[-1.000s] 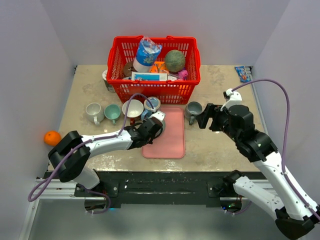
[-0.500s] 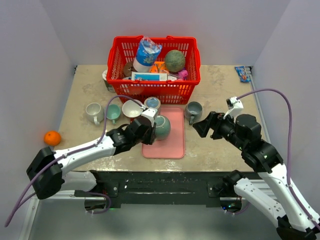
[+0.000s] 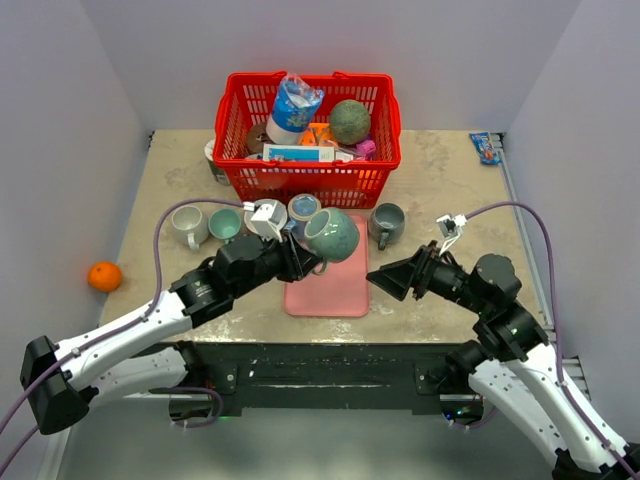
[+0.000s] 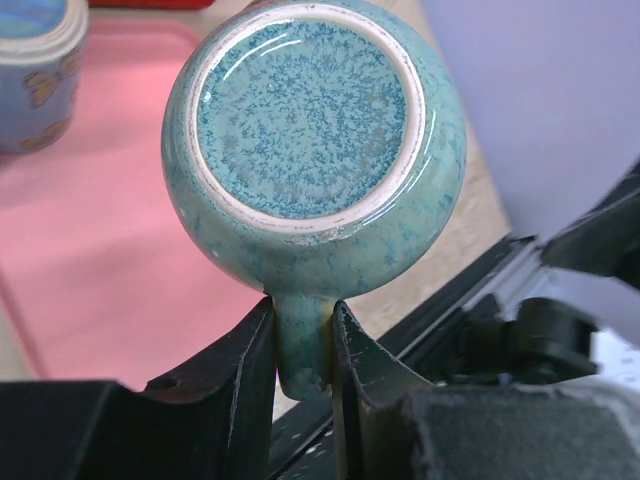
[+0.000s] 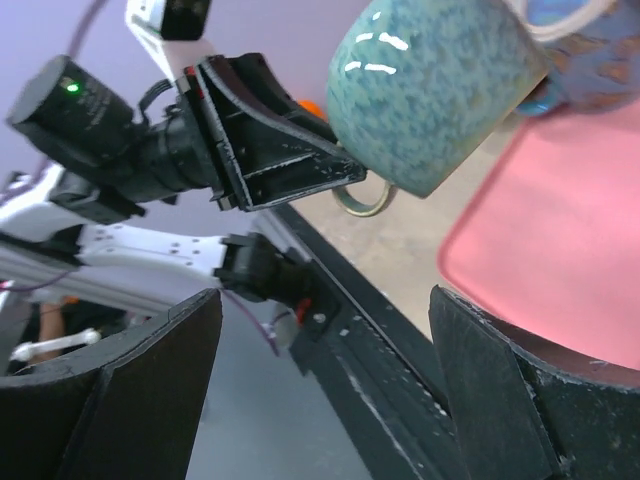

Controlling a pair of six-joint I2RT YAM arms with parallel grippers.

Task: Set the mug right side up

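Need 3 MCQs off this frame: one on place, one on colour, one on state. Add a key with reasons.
1. The grey mug stands:
A) on the table, just right of the pink mat
B) inside the basket
C) on the mat

2. The basket is:
A) blue
B) red
C) white

3. The speckled teal mug is:
A) upright on the mat
B) lying in the basket
C) held by its handle in the left gripper

Key:
1 A: it sits off the mat's far right corner, on the near side of the basket.
2 B: its mesh walls and rim are red.
3 C: the fingers pinch the handle, and the mug is off the mat with its base towards the wrist camera.
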